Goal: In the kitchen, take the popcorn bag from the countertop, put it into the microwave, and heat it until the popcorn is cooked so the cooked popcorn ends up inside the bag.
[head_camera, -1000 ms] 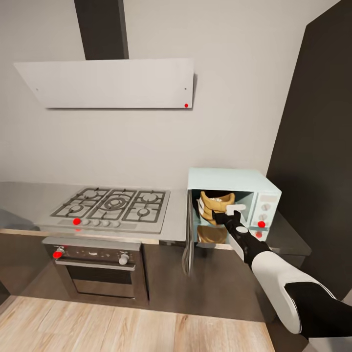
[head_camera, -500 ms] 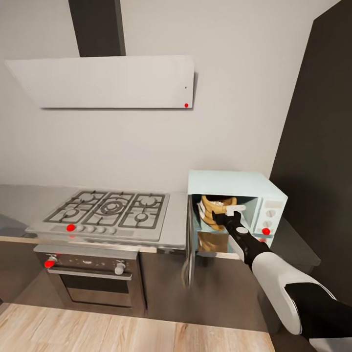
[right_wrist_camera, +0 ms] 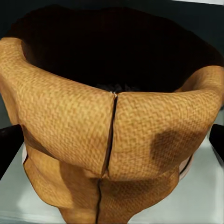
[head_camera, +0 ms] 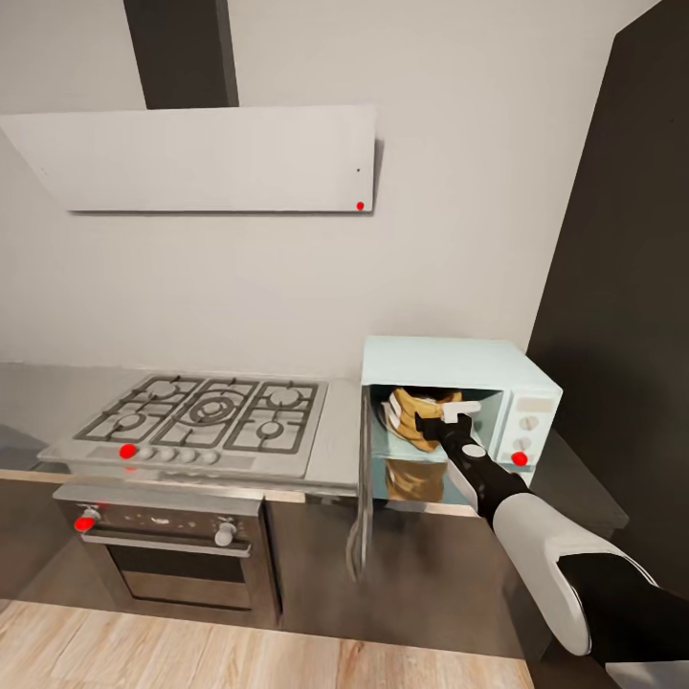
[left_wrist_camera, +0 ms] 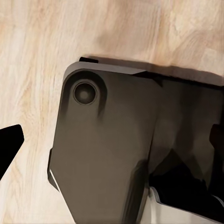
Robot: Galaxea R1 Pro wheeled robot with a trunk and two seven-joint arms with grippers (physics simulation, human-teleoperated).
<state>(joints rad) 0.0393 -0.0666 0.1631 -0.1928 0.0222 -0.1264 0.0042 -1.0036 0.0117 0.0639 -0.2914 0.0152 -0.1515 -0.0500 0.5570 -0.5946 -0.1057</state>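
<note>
The pale mint microwave (head_camera: 498, 368) stands on the grey countertop (head_camera: 337, 445), its door (head_camera: 361, 502) swung wide to the left. Inside it sits the tan popcorn bag (head_camera: 416, 410), upright on the white floor of the cavity. My right arm reaches into the opening, and the right gripper (head_camera: 433, 419) is at the bag. In the right wrist view the bag (right_wrist_camera: 112, 126) lies between the open right gripper (right_wrist_camera: 112, 144), whose dark fingertips (right_wrist_camera: 9, 149) stand far apart. The bag's inside is dark and the popcorn is hidden. The left gripper (left_wrist_camera: 112, 140) hangs open.
A steel gas hob (head_camera: 206, 411) lies left of the microwave, with an oven (head_camera: 163, 545) beneath and a flat white hood (head_camera: 201, 158) above. A tall dark cabinet (head_camera: 622, 287) rises at the right. The left wrist view looks down at my dark base (left_wrist_camera: 107, 154) and wood floor (left_wrist_camera: 37, 56).
The head view has shifted, so the hob and microwave sit a little differently in the picture. My right gripper stays at the bag inside the microwave.
</note>
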